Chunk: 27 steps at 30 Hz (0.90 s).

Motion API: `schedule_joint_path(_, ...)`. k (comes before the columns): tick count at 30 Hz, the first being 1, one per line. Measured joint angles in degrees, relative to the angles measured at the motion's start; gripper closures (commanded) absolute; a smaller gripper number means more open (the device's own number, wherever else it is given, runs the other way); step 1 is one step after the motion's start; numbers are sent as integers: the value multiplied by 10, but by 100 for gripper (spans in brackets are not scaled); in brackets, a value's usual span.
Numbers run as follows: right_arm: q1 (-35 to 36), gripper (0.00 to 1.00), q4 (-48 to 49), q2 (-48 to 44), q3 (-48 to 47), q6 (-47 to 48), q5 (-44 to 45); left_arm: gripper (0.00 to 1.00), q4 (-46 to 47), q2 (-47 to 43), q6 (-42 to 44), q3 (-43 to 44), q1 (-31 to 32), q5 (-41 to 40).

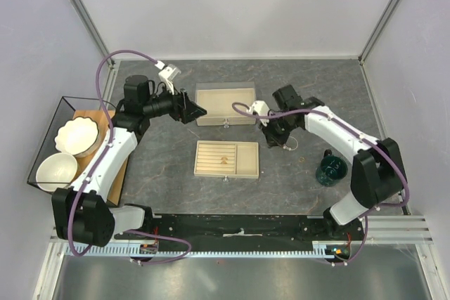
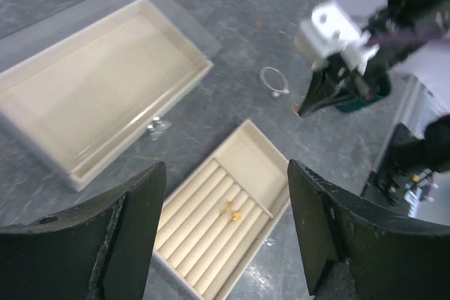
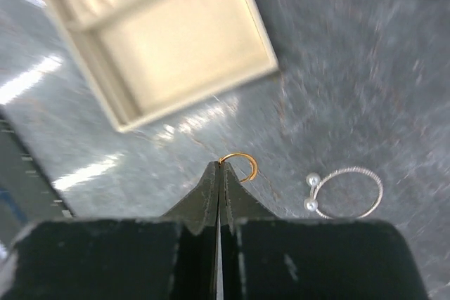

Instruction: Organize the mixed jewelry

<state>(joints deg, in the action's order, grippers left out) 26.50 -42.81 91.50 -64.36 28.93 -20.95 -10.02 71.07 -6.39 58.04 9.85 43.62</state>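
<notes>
My right gripper (image 3: pixel 219 165) is shut on a thin gold ring (image 3: pixel 244 166), which it holds just above the table, right of the beige slotted tray box (image 1: pixel 226 158). A silver wire hoop with two pearl ends (image 3: pixel 344 192) lies on the table beside it; it also shows in the left wrist view (image 2: pixel 274 80). Two small gold pieces (image 2: pixel 234 210) lie in the tray's slots. My left gripper (image 2: pixel 221 230) is open and empty. It hovers high by the left end of the tray's flat beige lid (image 1: pixel 225 105).
A dark green glass vessel (image 1: pixel 331 170) stands at the right, near the right arm. Two white bowls (image 1: pixel 76 136) (image 1: pixel 56 170) sit on a wooden board inside a wire frame at the left edge.
</notes>
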Motion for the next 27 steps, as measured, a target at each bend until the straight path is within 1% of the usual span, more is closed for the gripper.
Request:
schedule_joint_path(2, 0, 100, -47, -11, -63, 11, -60, 23, 15, 0, 0, -9, 2, 43)
schedule_joint_path(5, 0, 99, -122, -12, -171, 43, -155, 23, 29, 0, 7, -13, 23, 96)
schedule_joint_path(6, 0, 99, -141, -11, -198, 56, -178, 23, 32, -2, 12, -13, 32, 110)
schedule_joint_path(8, 2, 98, -213, 0, -269, 95, -240, 23, 37, -12, 29, -19, 56, 130)
schedule_joint_path(10, 7, 98, -255, 16, -317, 127, -288, 23, 41, -25, 45, -22, 78, 143)
schedule_joint_path(13, 23, 97, -287, 36, -346, 158, -337, 23, 60, -40, 61, -22, 105, 160)
schedule_joint_path(17, 72, 97, -322, 59, -369, 176, -377, 23, 95, -43, 85, -22, 121, 168)
schedule_joint_path(21, 108, 97, -332, 68, -384, 181, -396, 24, 114, -40, 123, -22, 132, 185)
schedule_joint_path(25, 116, 98, -341, 68, -389, 181, -401, 27, 118, -38, 183, -29, 139, 213)
schedule_joint_path(27, 116, 98, -343, 68, -390, 181, -401, 27, 104, -37, 222, -29, 140, 223)
